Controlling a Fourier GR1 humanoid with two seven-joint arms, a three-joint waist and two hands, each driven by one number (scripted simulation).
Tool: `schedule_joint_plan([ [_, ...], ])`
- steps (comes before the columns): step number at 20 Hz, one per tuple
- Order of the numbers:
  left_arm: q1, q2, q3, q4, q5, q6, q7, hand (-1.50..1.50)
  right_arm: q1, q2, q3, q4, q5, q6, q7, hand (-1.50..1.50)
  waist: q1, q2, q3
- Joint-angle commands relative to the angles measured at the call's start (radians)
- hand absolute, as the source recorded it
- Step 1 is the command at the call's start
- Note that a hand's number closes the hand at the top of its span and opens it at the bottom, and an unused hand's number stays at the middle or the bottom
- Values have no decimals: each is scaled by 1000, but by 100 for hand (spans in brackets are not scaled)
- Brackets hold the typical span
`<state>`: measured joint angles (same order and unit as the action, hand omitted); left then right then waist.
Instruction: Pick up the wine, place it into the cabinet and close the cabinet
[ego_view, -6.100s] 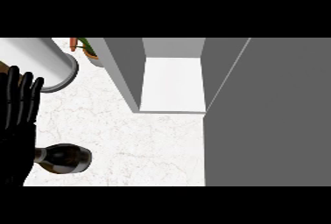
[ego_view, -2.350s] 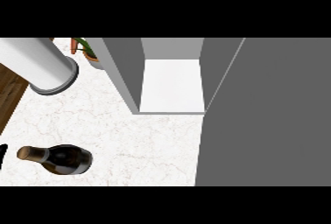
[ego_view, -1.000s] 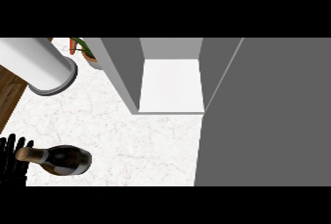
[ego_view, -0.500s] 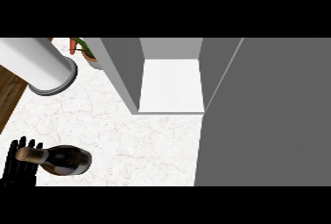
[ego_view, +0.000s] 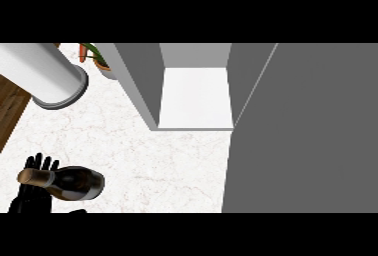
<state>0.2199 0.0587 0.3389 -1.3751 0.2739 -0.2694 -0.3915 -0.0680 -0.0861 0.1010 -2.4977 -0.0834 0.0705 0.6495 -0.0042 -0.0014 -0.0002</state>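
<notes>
left hand (ego_view: 29, 200) partly behind wine (ego_view: 78, 184), plant (ego_view: 97, 56) cropped

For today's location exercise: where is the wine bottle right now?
In the head view the wine bottle is at the lower left of the counter, beside the left hand, below and left of the open cabinet.

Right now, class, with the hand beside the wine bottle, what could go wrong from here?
1. The left hand has straight fingers beside the neck of the wine bottle, not curled round it; a push might tip the bottle.
2. The cabinet opening is narrow between grey walls; the bottle could strike one going in.
</notes>
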Motion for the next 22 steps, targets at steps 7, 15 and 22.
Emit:
schedule_joint_plan([
  [7, -70, 14, 6, 219, -20, -33, -109, -150, 26, -2, -18, -134, -68, 12, 58, -150, 0, 0, 0],
  [15, -111, 41, 12, 246, 16, -73, -123, -150, -20, -8, -55, -88, -83, 13, 37, -150, 2, 1, 0],
  [22, -172, 26, -2, 346, 29, -110, -163, 150, -46, 4, -8, -178, -58, -31, 155, -150, -2, -1, -1],
])
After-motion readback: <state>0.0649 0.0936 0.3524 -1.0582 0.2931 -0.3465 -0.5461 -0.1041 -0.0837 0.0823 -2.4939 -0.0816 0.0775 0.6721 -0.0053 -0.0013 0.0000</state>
